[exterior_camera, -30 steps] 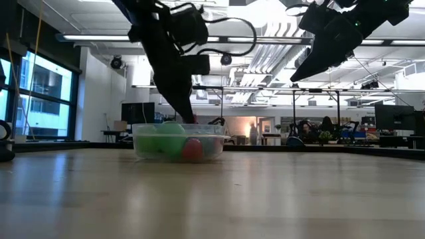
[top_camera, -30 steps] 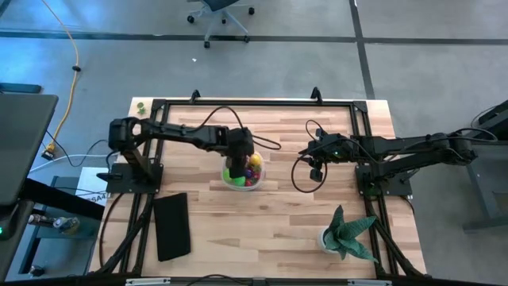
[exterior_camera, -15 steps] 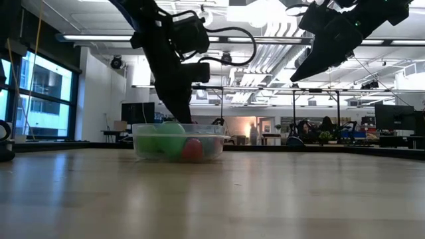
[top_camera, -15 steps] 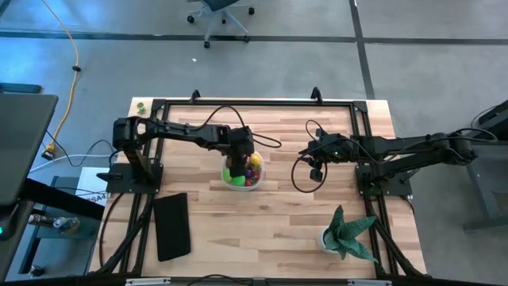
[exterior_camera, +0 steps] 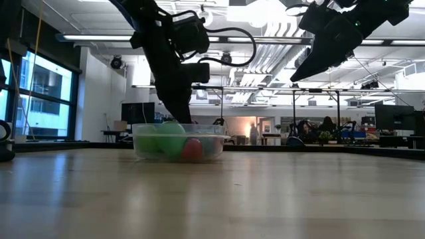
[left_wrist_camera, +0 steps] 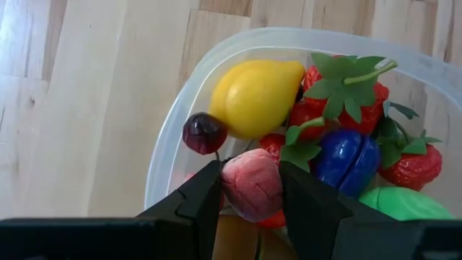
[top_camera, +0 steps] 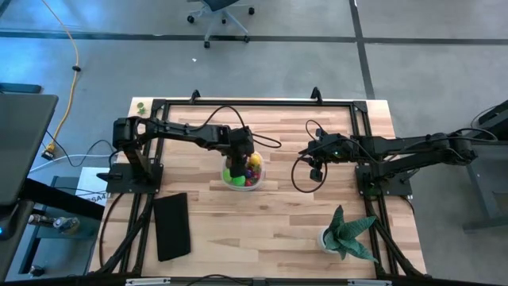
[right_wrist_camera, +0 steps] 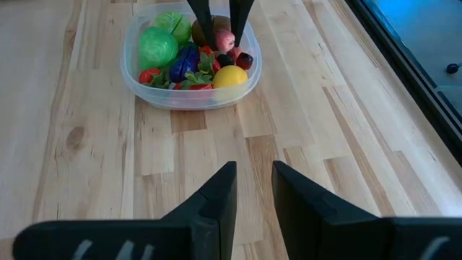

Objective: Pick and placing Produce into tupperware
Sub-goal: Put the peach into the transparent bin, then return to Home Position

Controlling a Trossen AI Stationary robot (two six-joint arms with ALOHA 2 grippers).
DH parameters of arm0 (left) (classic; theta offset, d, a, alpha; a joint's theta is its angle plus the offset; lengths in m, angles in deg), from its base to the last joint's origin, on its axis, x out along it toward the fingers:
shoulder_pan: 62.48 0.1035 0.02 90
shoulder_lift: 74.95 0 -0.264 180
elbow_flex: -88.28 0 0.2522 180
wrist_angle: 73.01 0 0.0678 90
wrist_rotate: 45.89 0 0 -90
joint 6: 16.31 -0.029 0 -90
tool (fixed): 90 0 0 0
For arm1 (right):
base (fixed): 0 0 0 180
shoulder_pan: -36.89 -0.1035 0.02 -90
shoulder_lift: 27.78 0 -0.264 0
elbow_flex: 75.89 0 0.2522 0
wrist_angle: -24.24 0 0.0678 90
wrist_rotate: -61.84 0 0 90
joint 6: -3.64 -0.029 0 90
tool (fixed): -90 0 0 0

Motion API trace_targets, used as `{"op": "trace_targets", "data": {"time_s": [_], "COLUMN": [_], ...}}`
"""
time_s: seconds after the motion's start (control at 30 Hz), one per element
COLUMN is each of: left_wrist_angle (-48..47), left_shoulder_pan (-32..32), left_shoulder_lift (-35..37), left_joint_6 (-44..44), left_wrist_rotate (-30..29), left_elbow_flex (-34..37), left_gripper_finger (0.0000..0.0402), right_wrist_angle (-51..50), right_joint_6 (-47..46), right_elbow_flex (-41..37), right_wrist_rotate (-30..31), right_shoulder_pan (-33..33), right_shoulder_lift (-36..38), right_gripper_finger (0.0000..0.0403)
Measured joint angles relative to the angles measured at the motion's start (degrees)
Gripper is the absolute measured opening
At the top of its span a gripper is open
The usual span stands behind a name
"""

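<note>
Pink peach (left_wrist_camera: 251,186), clear tub (left_wrist_camera: 189,85), mixed produce (left_wrist_camera: 328,115)

No legible text, labels, brands, numbers or signs appear in any view; a white sheet (top_camera: 89,193) beside the left arm's base may carry dark print, but it cannot be read

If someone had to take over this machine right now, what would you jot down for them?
Left end effector: inside the tub, shut on a pink peach, not yet let go.
Right end effector: holds nothing, raised over bare table right of the tub.
Produce: lemon, cherry, strawberries, blue plum and green pieces all in the tub.
Left to do: release the peach. No loose produce shows on the table.
</note>
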Motion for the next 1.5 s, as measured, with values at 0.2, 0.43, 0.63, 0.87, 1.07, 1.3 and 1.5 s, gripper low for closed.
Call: {"op": "trace_targets", "data": {"time_s": [0.2,0.43,0.63,0.87,1.07,1.3,1.5], "left_wrist_angle": [0.00,0.28,0.31,0.48,0.82,0.22,-0.60], "left_shoulder_pan": [0.00,0.00,0.00,0.00,0.00,-0.04,-0.04], "left_shoulder_lift": [0.00,0.02,0.03,0.04,0.04,0.35,4.54], "left_joint_6": [0.02,0.04,0.11,0.28,0.34,-0.99,-1.35], "left_wrist_rotate": [0.01,0.02,0.00,0.03,0.04,-1.33,-1.66], "left_elbow_flex": [0.00,0.00,0.00,0.00,0.00,0.01,0.02], "left_gripper_finger": [0.0127,0.0127,0.0127,0.0127,0.0158,0.0219,0.0224], "right_wrist_angle": [0.00,0.00,-0.02,-0.02,0.00,-0.01,-0.02], "right_joint_6": [0.00,0.00,0.00,0.00,0.00,0.00,0.00], "right_elbow_flex": [0.00,0.00,0.00,0.00,0.00,0.00,0.00], "right_wrist_rotate": [-0.01,0.00,-0.02,-0.02,0.00,0.00,0.00], "right_shoulder_pan": [0.00,0.00,0.00,0.01,0.00,0.00,0.00], "right_shoulder_lift": [0.00,-0.01,0.00,0.00,-0.02,-0.01,0.00], "right_gripper_finger": [0.0079,0.0079,0.0079,0.0079,0.0079,0.0079,0.0079]}}
